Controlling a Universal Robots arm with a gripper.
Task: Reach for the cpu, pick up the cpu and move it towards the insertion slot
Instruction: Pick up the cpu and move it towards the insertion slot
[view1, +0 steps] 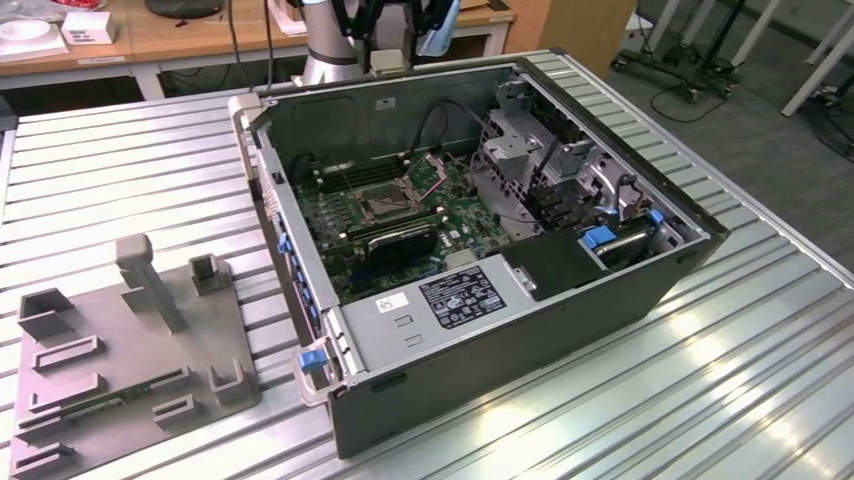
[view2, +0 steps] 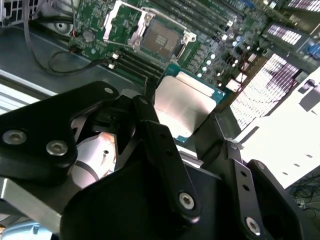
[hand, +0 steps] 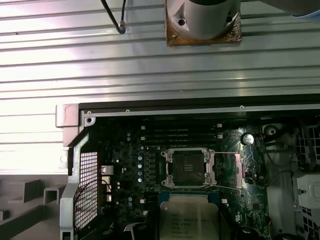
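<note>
My gripper (view2: 181, 119) is shut on the cpu (view2: 184, 105), a thin square chip with a pale silvery face and a green rim, held by opposite edges between the black fingers (view2: 152, 127). In the first wrist view the cpu (hand: 189, 219) hangs above the motherboard, just beside the insertion slot (hand: 187, 167). The insertion slot is a dark square socket in a silver frame with its lid swung open. It also shows in the second wrist view (view2: 160, 37), beyond the chip, and in the exterior view (view1: 387, 205), inside the open computer case (view1: 534, 330).
Long black memory slots (hand: 180, 135) run beside the socket. Cables (view1: 434, 130) and a metal drive cage (view1: 561, 170) fill the case's right part in the exterior view. A grey fixture plate (view1: 134, 340) holding a green memory stick (view1: 127, 395) lies on the exterior view's left. The arm's base (hand: 202, 20) stands on the ribbed table behind the case.
</note>
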